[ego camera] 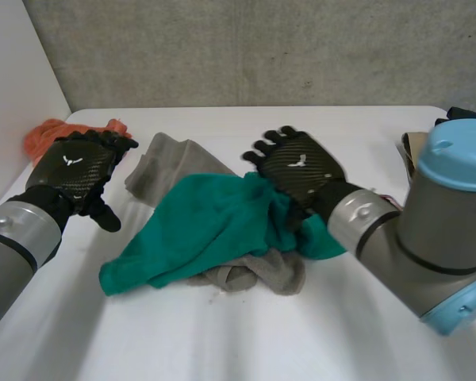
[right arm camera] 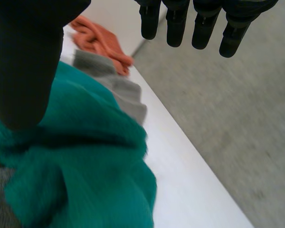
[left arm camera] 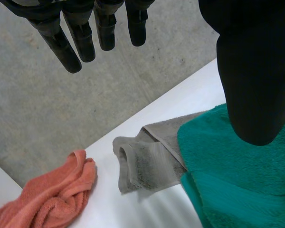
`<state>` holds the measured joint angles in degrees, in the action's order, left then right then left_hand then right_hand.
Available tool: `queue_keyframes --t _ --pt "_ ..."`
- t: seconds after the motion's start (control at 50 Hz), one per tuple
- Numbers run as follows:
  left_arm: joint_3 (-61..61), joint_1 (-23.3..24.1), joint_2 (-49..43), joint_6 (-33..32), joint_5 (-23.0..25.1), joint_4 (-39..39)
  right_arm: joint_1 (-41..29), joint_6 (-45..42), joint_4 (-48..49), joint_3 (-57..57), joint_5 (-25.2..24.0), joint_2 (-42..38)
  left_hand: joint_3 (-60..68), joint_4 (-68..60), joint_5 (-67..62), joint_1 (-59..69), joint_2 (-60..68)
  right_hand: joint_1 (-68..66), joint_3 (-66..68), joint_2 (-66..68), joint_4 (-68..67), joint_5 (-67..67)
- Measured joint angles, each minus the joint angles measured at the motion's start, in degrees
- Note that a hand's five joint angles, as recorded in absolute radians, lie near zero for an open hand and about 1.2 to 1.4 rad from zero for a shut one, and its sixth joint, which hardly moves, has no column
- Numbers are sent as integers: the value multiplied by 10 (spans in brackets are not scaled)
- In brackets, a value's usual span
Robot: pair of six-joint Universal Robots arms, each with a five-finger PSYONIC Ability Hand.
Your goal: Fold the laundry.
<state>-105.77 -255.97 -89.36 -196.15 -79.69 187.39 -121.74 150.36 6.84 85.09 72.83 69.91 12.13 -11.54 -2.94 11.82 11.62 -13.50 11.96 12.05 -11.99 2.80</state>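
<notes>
A green towel (ego camera: 206,226) lies crumpled in the middle of the white table (ego camera: 246,341), on top of a grey towel (ego camera: 170,163) that sticks out behind and in front of it. My right hand (ego camera: 299,168) hovers over the green towel's far right edge, open, its fingers (right arm camera: 194,23) straight and its thumb (right arm camera: 23,61) spread above the green towel (right arm camera: 85,166). My left hand (ego camera: 71,171) hangs open left of both towels. Its fingers (left arm camera: 80,38) and thumb (left arm camera: 254,71) are apart, with bare table below.
An orange cloth (ego camera: 55,131) lies bunched at the far left corner against the wall, beyond my left hand. A beige and dark item (ego camera: 412,147) sits at the right edge behind my right arm. Bare table lies in front.
</notes>
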Motion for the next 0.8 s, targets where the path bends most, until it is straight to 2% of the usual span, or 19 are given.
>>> queue_keyframes --t 0.2,0.34,0.36,0.38,0.4,0.42,0.44,0.46,0.56,0.7,0.8 --pt "19 -13 -1 44 -2 -52 -61 -74 -56 -125 -11 -106 0 0 0 0 0 0 0 0 0 0" --pt "25 -26 -4 49 1 -52 -84 -131 -115 -238 23 -221 0 0 0 0 0 -9 11 11 -11 9" --pt "25 -27 -5 49 2 -51 -85 -137 -118 -248 29 -231 0 0 0 0 0 -33 33 42 -33 31" --pt "27 -28 -6 49 2 -51 -87 -146 -124 -262 37 -245 0 0 0 0 0 -120 128 129 -114 114" --pt "27 -28 -6 49 2 -51 -87 -146 -124 -262 37 -245 0 0 0 0 0 -120 128 129 -114 114" --pt "29 -32 -9 48 3 -50 -90 -158 -130 -289 54 -266 0 0 0 0 0 -181 187 190 -172 171" --pt "31 -34 -10 47 4 -50 -91 -161 -132 -300 61 -273 0 0 0 0 0 -446 457 469 -455 445" --pt "33 -35 -12 47 5 -49 -91 -159 -133 -309 67 -275 0 0 0 0 0 -483 511 521 -511 496" --pt "50 -41 -30 45 10 -49 -78 -92 -131 -318 77 -234 0 0 0 0 0 -487 552 552 -560 523" --pt "95 -40 -84 38 15 -52 -22 24 -115 -252 77 -96 0 0 0 0 0 -487 554 552 -560 523" --pt "129 -24 -131 28 19 -59 25 54 -92 -200 89 -12 0 0 0 0 0 -487 555 552 -563 523"
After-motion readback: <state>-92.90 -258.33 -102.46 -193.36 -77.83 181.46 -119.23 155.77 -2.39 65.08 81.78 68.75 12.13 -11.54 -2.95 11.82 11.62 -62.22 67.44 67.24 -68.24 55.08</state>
